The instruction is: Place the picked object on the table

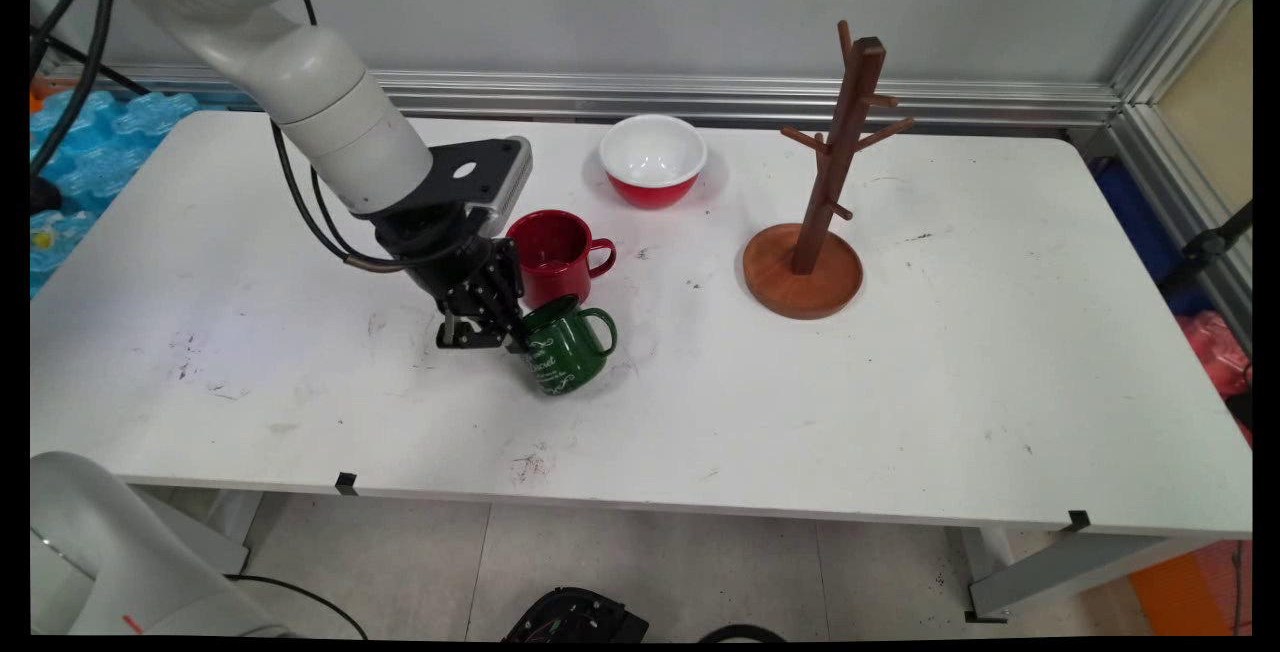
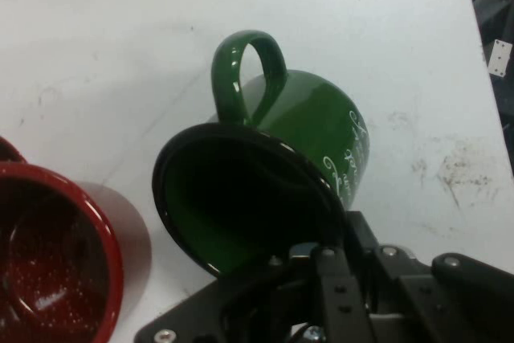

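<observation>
A dark green mug with white lettering is tilted, its mouth turned toward the arm and its handle up and to the right. My gripper is shut on its rim at the left side. In the hand view the green mug fills the middle, and the gripper pinches the near edge of its rim, one finger inside. I cannot tell whether the mug's lower edge rests on the table. A red mug stands upright just behind it, also seen as the red mug at the lower left.
A red bowl with a white inside stands behind the mugs. A wooden mug tree on a round base stands to the right. The white table ends at a front edge close to the camera.
</observation>
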